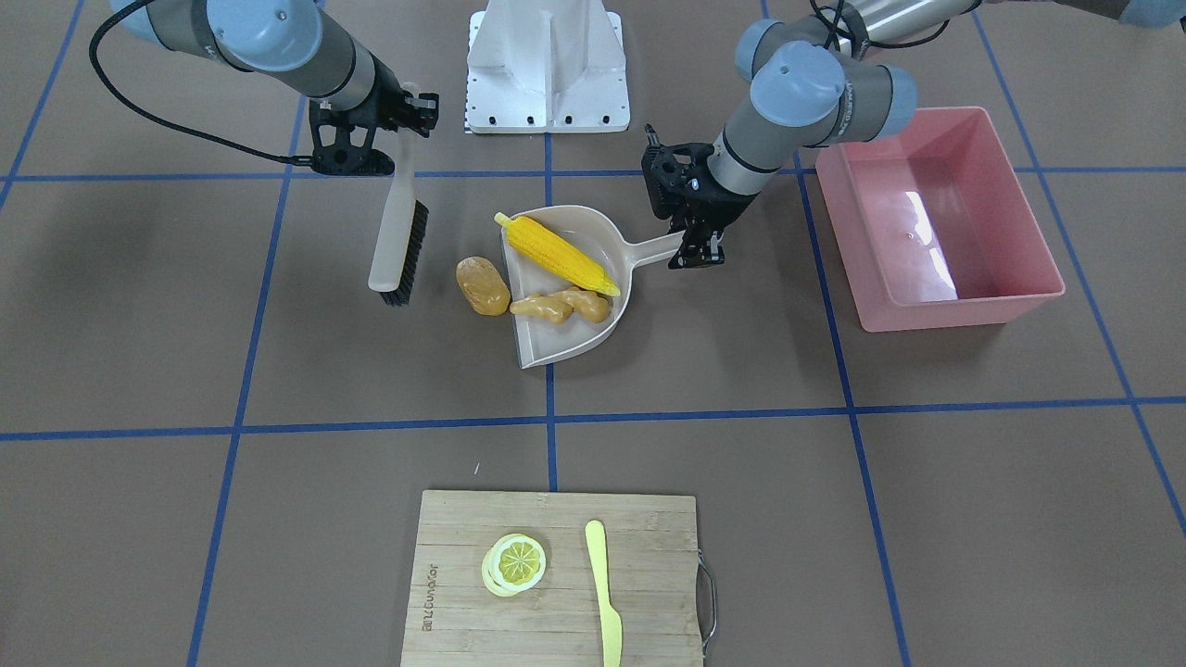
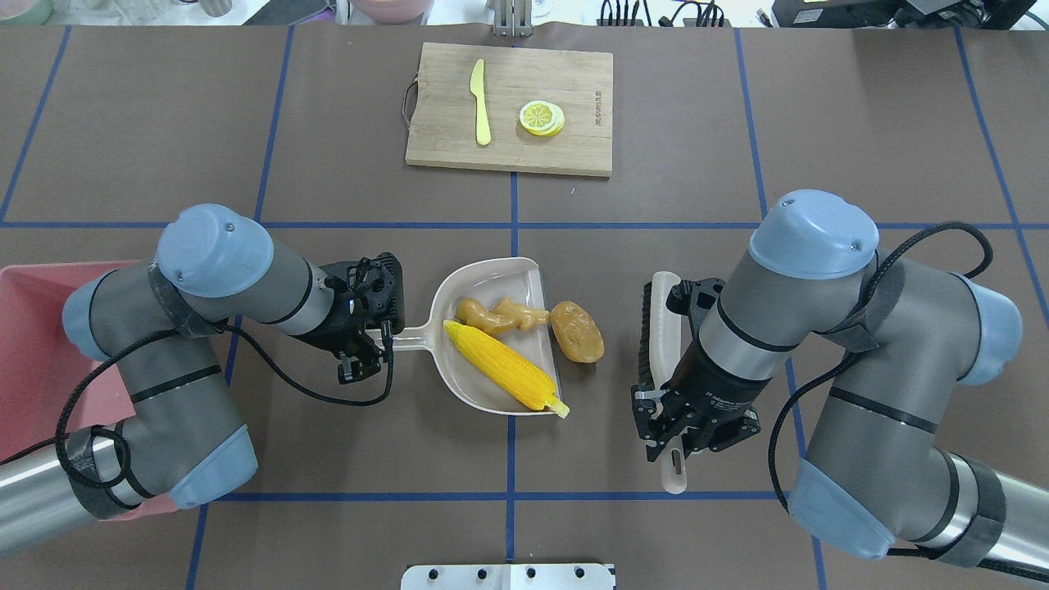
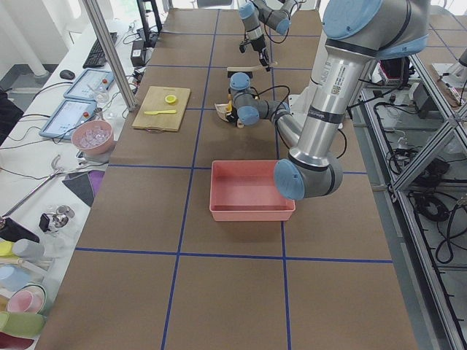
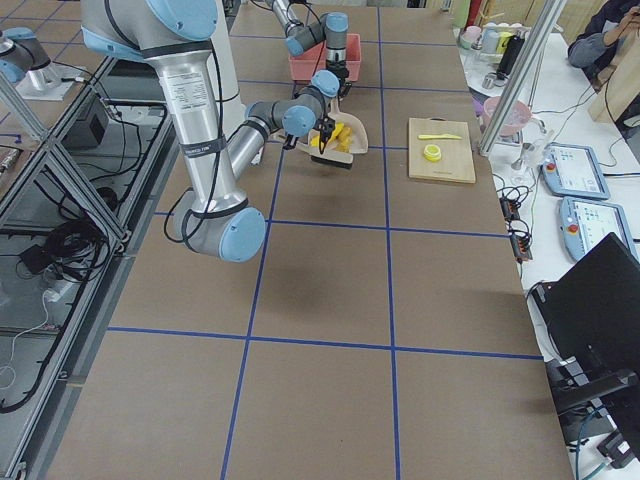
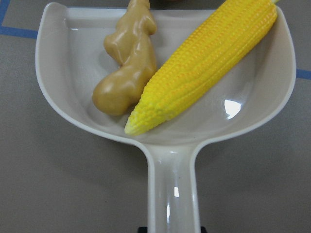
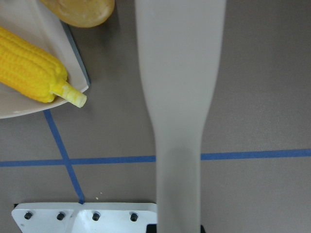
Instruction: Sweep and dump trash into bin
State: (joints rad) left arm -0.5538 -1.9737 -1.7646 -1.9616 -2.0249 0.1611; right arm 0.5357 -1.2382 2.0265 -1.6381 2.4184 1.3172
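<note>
Left pincer [image 1: 687, 243] clamped shut on the dustpan [image 1: 565, 338] handle mid-surface, corn [image 1: 561, 253] and ginger [image 1: 561, 306] inside, potato [image 1: 482, 285] on the surface just outside its mouth, my right pincer [image 1: 408, 104] gripping the brush [image 1: 394, 245], bin [image 1: 964, 310] toward the left edge.

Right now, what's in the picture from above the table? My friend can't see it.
The robot's left hand holds a beige dustpan with a corn cob and ginger root in it; a potato lies just outside its open edge. The right hand holds a brush beside the potato, and a pink bin sits at the left edge.
</note>
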